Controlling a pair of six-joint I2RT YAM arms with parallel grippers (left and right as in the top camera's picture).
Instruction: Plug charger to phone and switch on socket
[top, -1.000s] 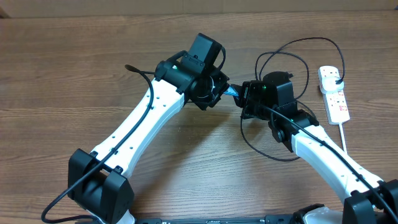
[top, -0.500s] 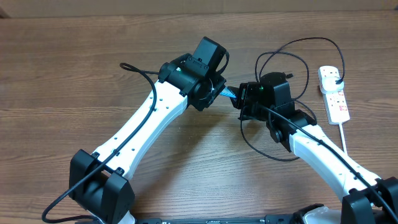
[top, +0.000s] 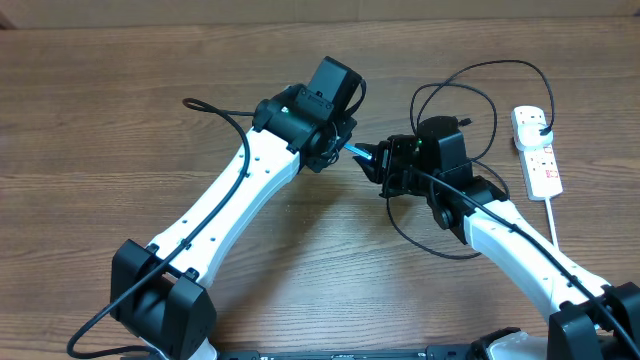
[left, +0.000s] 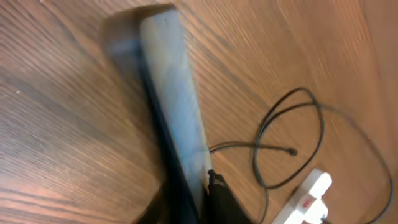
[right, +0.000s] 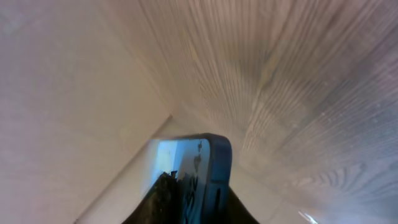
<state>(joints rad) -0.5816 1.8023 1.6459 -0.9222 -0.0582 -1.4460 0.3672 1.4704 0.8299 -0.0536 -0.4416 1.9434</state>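
Left gripper (top: 338, 146) clamps the slim, glossy phone (top: 361, 152) mid-scene above the wood-grain table (top: 100, 120). The right gripper (top: 384, 166) flanks its rounded end, grip unclear. Thin black charger (left: 291, 151) lies looped far right, near the white socket (top: 537, 150).

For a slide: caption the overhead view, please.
Left gripper closes on the phone as right gripper opens; charger lies looped beside the socket.

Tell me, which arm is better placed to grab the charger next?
Probably right: the charger and the socket lie on its side, near the right gripper; the left gripper sits farther, at the phone.
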